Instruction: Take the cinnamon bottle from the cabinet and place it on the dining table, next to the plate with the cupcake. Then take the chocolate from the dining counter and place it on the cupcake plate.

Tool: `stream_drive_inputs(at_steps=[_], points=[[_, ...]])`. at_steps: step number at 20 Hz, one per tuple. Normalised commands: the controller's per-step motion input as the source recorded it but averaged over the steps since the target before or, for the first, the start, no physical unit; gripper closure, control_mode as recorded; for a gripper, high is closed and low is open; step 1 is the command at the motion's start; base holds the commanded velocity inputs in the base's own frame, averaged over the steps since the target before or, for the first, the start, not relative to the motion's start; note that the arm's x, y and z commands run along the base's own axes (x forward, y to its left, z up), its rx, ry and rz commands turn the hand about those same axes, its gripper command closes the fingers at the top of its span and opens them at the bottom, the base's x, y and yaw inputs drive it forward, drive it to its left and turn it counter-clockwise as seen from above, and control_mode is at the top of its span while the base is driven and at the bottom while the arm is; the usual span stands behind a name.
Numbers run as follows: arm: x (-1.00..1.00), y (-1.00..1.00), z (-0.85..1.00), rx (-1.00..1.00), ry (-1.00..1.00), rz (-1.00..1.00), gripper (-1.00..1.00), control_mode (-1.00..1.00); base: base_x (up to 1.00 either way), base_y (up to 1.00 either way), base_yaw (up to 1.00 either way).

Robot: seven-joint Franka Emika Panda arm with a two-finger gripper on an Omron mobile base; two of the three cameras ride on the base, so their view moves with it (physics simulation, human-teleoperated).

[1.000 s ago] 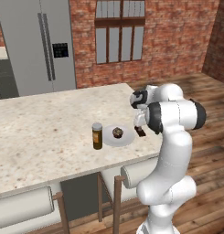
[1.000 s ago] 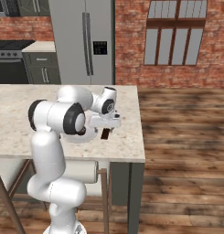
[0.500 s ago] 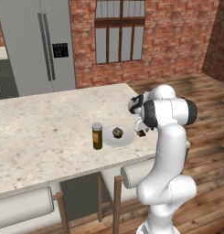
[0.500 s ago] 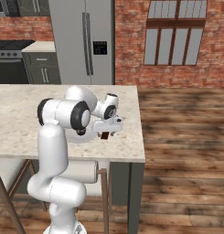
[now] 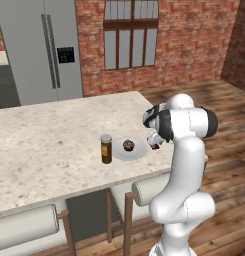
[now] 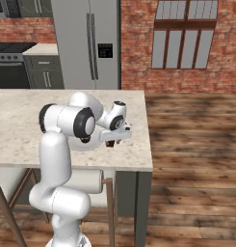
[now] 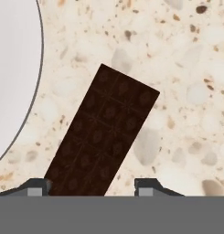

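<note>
Where brick walls [image 5: 194, 45] stand, speckled dining table [image 5: 44, 145].

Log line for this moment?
phase: grasping chocolate | gripper: straddling bar, grip unconfirmed | cinnamon bottle: beside plate | cupcake: on plate

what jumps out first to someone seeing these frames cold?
Probably the white arm folded low over the near right end of the dining table, its gripper straddling the chocolate, which lies flat on the stone. Just left of it, the plate holds the cupcake, with the cinnamon bottle upright beside it.
</note>
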Motion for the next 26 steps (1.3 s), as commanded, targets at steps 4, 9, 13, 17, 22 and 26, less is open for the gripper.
stream_drive_inputs(at_steps=[4, 9, 13, 17, 22, 26], points=[[0.00, 0.15, -0.30, 0.00, -0.13, 0.00, -1.00, -1.00, 0.00, 0.00, 0.00], [0.00, 0.09, 0.00, 0.04, 0.03, 0.00, -1.00, -1.00, 0.00, 0.00, 0.00], [0.04, 0.02, 0.00, 0.03, 0.12, 0.00, -1.00, -1.00, 0.00, 0.00, 0.00], [0.00, 0.08, 0.00, 0.02, 0.13, 0.00, -1.00, -1.00, 0.00, 0.00, 0.00], [0.00, 0.13, 0.00, 0.00, 0.07, 0.00, -1.00, -1.00, 0.00, 0.00, 0.00], [0.00, 0.26, -0.10, 0.00, 0.00, 0.00, -1.00, -1.00, 0.00, 0.00, 0.00]])
